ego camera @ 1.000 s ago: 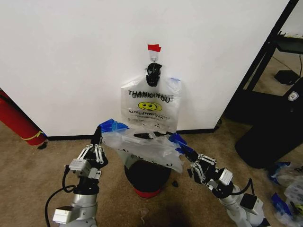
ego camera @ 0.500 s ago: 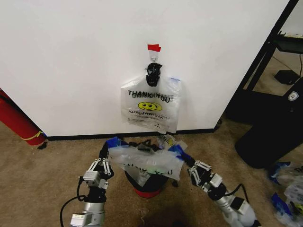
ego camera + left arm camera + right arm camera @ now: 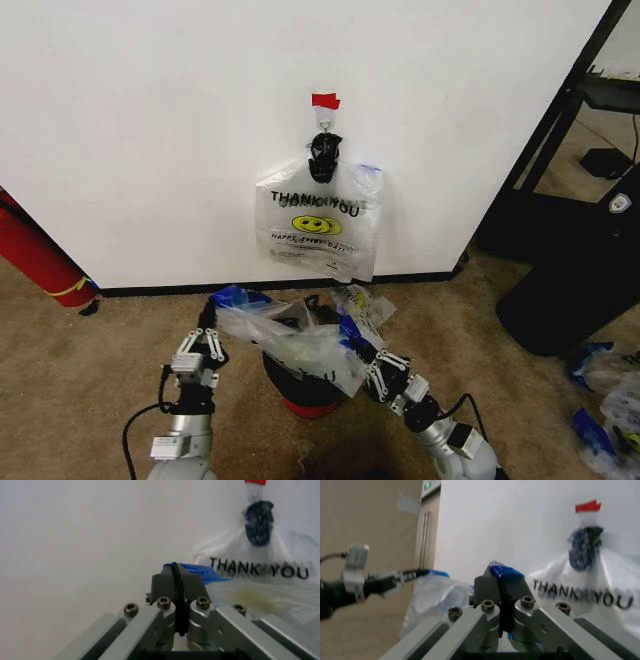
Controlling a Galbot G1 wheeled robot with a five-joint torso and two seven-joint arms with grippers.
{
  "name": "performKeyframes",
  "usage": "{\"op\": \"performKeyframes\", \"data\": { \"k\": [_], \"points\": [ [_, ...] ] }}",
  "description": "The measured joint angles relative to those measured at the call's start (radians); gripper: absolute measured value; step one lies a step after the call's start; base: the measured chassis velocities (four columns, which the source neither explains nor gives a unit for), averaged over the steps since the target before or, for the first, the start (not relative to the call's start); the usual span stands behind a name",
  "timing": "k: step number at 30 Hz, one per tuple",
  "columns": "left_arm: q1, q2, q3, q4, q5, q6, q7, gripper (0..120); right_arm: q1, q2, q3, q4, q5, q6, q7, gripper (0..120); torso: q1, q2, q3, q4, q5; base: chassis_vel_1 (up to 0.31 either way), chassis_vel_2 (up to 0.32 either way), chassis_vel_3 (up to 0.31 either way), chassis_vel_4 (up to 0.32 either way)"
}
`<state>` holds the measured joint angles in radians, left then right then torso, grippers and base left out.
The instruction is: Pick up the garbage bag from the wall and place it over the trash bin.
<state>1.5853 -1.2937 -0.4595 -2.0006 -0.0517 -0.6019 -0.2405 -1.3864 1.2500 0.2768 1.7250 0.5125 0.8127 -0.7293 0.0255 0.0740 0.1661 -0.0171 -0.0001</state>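
One garbage bag (image 3: 300,340), see-through with blue patches, is stretched out over the one trash bin (image 3: 310,385), a round black basket with a red base standing on the carpet just in front of the wall (image 3: 150,120). The bag sags across the bin's mouth and hides most of its rim. Two claws hold it, one at each end. The left claw (image 3: 208,318) is clamped shut on a blue corner of the bag at the bin's left side; in the left wrist view its fingers (image 3: 172,583) press together on the blue plastic. The right claw (image 3: 358,345) is likewise pinched shut on a blue patch at the bin's right side, with its fingers (image 3: 497,583) closed over the plastic. On the wall, a second bag (image 3: 318,225) printed THANK YOU with a yellow smiley hangs from one small hook (image 3: 323,122) beneath one red tape strip (image 3: 325,101). A red cylinder (image 3: 35,250) leans at the far left.
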Motion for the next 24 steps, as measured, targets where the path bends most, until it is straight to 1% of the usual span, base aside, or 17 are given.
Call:
{"op": "performKeyframes", "data": {
  "k": [1, 6, 11, 15, 20, 24],
  "points": [
    [0.0, 0.0, 0.0, 0.0, 0.0, 0.0, 0.0, 0, 0.0, 0.0, 0.0, 0.0, 0.0, 0.0, 0.0, 0, 0.0, 0.0, 0.0, 0.0, 0.0, 0.0, 0.0, 0.0, 0.0],
    [0.005, 0.001, -0.011, -0.046, -0.003, 0.016, -0.019, 0, -0.008, 0.015, -0.008, 0.072, 0.117, -0.04, -0.076, 0, 0.0, 0.0, 0.0, 0.0, 0.0, 0.0, 0.0, 0.0, 0.0],
    [0.001, -0.003, 0.0, -0.055, 0.002, 0.028, -0.034, 0, -0.012, 0.033, -0.025, 0.085, 0.152, -0.053, -0.103, 0, 0.0, 0.0, 0.0, 0.0001, 0.0, 0.0, 0.0, 0.0, 0.0],
    [0.001, -0.009, 0.009, -0.06, 0.009, 0.034, -0.047, 0, -0.03, 0.043, -0.057, 0.111, 0.224, -0.089, -0.115, 0, 0.0, 0.0, 0.0, -0.0001, 0.0, 0.0, 0.0, 0.0, 0.0],
    [0.009, -0.014, 0.011, -0.069, 0.021, 0.034, -0.058, 0, -0.025, 0.043, -0.069, 0.153, 0.258, -0.123, -0.114, 0, 0.0, 0.0, 0.0, 0.0, 0.0, 0.0, 0.0, 0.0, 0.0],
    [0.014, -0.021, 0.011, -0.09, 0.026, 0.036, -0.067, 0, 0.001, 0.027, -0.069, 0.19, 0.26, -0.148, -0.112, 0, 0.0, 0.0, 0.0, 0.0001, 0.0, 0.0, 0.0, 0.0, 0.0]
  ]
}}
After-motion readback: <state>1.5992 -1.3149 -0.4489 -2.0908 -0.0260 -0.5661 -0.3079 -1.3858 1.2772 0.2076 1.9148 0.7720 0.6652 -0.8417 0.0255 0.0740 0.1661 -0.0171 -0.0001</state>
